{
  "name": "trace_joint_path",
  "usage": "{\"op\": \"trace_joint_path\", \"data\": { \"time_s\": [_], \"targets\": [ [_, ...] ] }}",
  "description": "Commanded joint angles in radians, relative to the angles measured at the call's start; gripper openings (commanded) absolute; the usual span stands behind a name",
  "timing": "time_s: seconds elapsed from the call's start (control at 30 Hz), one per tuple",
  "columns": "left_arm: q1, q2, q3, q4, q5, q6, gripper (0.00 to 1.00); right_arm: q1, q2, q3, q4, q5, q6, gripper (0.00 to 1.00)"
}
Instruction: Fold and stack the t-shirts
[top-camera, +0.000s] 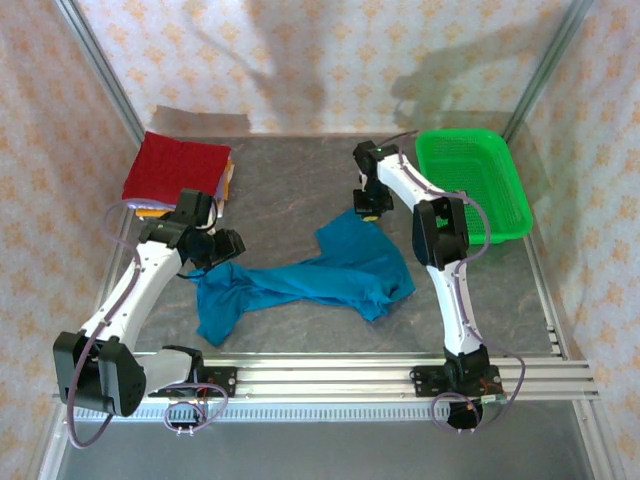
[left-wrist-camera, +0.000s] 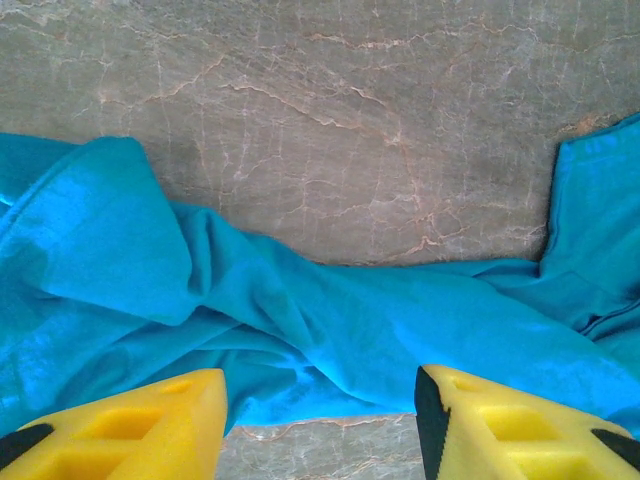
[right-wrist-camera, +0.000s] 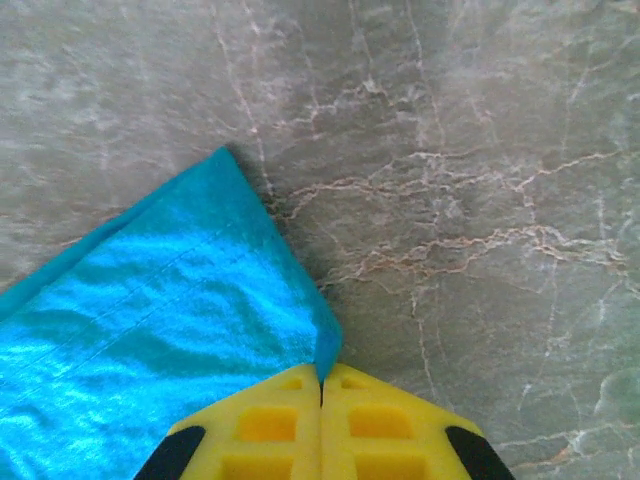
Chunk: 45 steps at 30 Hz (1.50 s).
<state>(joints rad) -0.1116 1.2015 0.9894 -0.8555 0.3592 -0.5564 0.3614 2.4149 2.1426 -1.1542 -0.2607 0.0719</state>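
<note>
A teal-blue t-shirt (top-camera: 310, 275) lies crumpled across the middle of the table. My right gripper (top-camera: 362, 210) is shut on its far edge; in the right wrist view the yellow fingers (right-wrist-camera: 321, 400) pinch the hem of the teal cloth (right-wrist-camera: 170, 330). My left gripper (top-camera: 222, 248) hovers over the shirt's left part, open, with bunched teal cloth (left-wrist-camera: 300, 320) between and beyond its yellow fingers (left-wrist-camera: 130, 425). A dark red folded shirt (top-camera: 175, 168) tops a stack at the back left, with orange and yellow edges (top-camera: 228, 185) showing beneath it.
A green plastic mesh basket (top-camera: 470, 182) stands at the back right, close to the right arm. The grey marbled table (top-camera: 290, 180) is bordered by metal rails at the front (top-camera: 400, 375) and patterned walls at the sides and back.
</note>
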Motion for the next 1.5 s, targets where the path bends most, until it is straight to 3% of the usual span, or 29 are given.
{"op": "trace_joint_path", "data": {
  "time_s": [0.0,0.27,0.47,0.6,0.77,0.9,1.0,1.1,1.17,1.3,1.47],
  "targets": [
    [-0.004,0.027,0.093,-0.065,-0.024,0.047,0.54,-0.014,-0.105,0.122,-0.072,0.008,0.019,0.00],
    [0.086,0.165,0.407,-0.200,0.050,0.141,0.54,-0.094,-0.314,0.607,-0.221,0.093,0.129,0.00],
    [0.197,0.193,0.506,-0.201,0.110,0.156,0.54,-0.055,-0.657,0.455,-0.086,0.148,0.205,0.00],
    [0.234,0.199,0.516,-0.214,0.135,0.176,0.54,0.183,-0.775,0.313,-0.047,0.213,0.222,0.00],
    [0.297,0.177,0.470,-0.230,0.166,0.207,0.55,0.466,-0.718,0.079,0.084,0.129,0.363,0.00],
    [0.381,0.141,0.411,-0.259,0.200,0.250,0.55,0.551,-0.537,0.002,0.256,-0.054,0.466,0.00],
    [0.419,0.116,0.357,-0.266,0.210,0.271,0.55,0.567,-0.346,0.200,0.212,-0.133,0.469,0.08],
    [0.420,0.096,0.296,-0.242,0.240,0.261,0.55,0.554,-0.176,0.463,0.077,-0.159,0.464,0.43],
    [0.416,0.079,0.253,-0.218,0.260,0.247,0.55,0.543,-0.124,0.577,-0.002,-0.155,0.454,0.46],
    [0.371,0.045,0.177,-0.194,0.230,0.224,0.55,0.497,-0.215,0.472,-0.009,-0.107,0.428,0.47],
    [0.185,0.026,0.070,-0.101,0.169,0.119,0.54,0.415,-0.375,0.231,-0.079,0.034,0.385,0.47]
  ]
}}
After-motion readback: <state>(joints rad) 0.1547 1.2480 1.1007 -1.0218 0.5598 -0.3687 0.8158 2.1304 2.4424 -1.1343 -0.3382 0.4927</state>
